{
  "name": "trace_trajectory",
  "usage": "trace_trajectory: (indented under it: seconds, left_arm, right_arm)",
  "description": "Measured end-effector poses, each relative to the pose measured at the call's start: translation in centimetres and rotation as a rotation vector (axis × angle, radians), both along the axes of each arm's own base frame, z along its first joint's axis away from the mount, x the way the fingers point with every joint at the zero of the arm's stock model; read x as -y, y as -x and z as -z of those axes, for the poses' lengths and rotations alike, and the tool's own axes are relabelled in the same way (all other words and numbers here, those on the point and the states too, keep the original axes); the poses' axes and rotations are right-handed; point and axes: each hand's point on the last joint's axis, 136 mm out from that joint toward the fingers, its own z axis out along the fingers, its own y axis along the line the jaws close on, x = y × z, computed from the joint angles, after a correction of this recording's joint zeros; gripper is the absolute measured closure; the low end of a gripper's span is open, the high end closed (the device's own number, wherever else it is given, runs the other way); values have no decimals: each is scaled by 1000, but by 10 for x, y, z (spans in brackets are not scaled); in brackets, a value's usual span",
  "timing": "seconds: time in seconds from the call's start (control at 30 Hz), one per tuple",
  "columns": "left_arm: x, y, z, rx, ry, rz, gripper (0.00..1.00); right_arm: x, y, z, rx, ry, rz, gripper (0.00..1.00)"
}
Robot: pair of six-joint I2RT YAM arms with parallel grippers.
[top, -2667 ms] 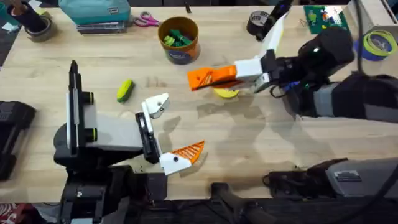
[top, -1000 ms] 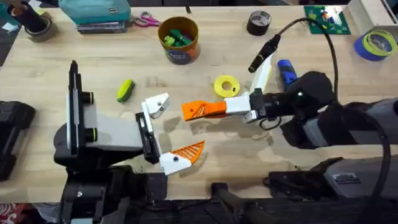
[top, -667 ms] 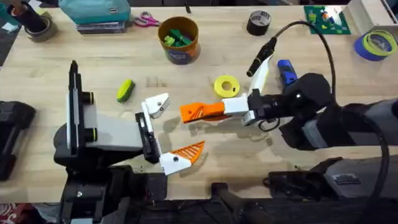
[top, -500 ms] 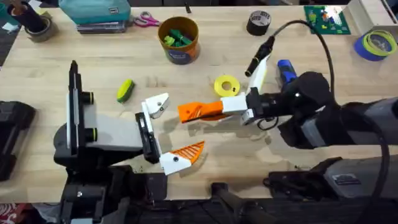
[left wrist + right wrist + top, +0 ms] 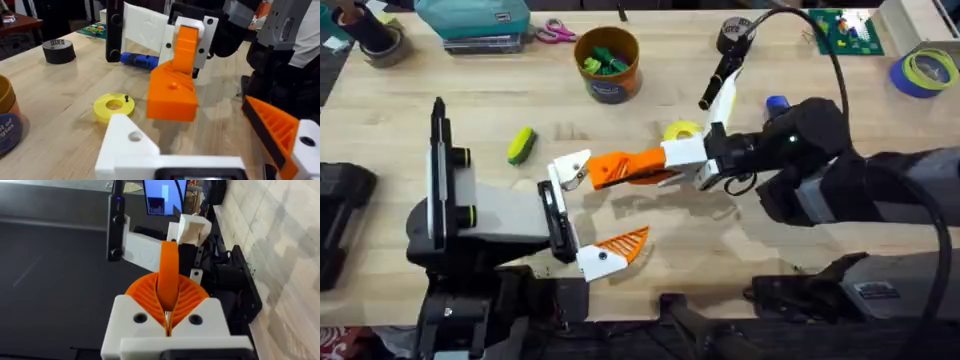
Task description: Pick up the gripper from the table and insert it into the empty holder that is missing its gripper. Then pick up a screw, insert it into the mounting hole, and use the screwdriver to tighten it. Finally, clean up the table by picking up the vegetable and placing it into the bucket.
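Carrying the small orange ribbed plastic gripper (image 5: 615, 169) clamped, the right gripper (image 5: 632, 170) has moved left, now near the white blocky holder (image 5: 571, 168); insertion appears imminent. Left gripper (image 5: 588, 214) stands apart.

The right gripper (image 5: 605, 172) is stretched across the middle, fingers closed; the left gripper (image 5: 592, 215) is held spread wide apart.

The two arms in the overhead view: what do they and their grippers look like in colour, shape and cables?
The left arm is black and grey with green rings. Its gripper has white blocky bases; one bears an orange ribbed pad, the other is bare. The right arm is black and grey with a looping black cable; its gripper is white with orange ribbed pads.
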Motion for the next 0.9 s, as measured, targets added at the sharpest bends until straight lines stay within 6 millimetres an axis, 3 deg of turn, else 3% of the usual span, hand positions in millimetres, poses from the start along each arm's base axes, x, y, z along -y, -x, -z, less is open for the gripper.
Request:
trace_trajectory:
  seconds: [0.9]
  left_arm:
    - [0,0,0,0,0,0,15]
  right_arm:
    - [-4,1,0,-25,2,1,992]
